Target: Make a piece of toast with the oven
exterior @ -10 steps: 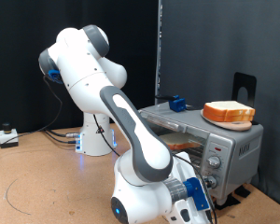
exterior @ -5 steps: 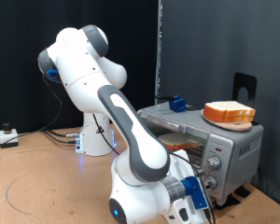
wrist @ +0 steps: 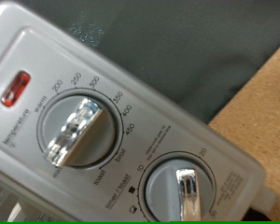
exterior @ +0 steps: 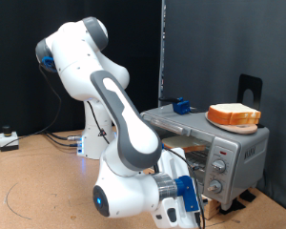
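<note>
The gripper (exterior: 193, 202) hangs near the oven (exterior: 214, 143) knobs (wrist: 77, 131), jaws unseen; ribbed, stiff knobs likely pinch across the ridge

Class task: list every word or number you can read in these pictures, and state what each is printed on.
All on the oven control panel, wrist view:
"temperature": beside the upper knob.
"warm", "200", "250", "300", "350", "400", "450", "broil", "toast": around that knob.
Print around the lower knob: "timer / toast", "10", "20"; the smallest print is too blurred.
Exterior view: nothing legible.
</note>
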Motion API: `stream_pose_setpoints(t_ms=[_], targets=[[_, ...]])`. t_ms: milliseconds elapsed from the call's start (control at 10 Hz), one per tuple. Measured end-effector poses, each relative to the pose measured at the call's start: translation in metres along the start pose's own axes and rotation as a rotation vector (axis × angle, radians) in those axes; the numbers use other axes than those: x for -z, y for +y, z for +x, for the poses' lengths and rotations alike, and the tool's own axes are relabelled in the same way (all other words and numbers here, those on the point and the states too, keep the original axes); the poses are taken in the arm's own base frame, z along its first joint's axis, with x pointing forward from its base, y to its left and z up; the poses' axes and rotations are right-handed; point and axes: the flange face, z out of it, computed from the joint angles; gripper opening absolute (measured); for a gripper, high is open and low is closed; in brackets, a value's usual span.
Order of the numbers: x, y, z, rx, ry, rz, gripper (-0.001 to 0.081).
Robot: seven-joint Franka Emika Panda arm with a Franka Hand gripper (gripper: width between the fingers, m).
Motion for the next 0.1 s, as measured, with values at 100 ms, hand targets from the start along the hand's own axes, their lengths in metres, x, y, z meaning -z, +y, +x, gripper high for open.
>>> stream_pose_setpoints(t_ms=[100], targets=[[0.0128, -0.0075, -0.0003, -0.031, 0.011, -0.019, 0.0770]])
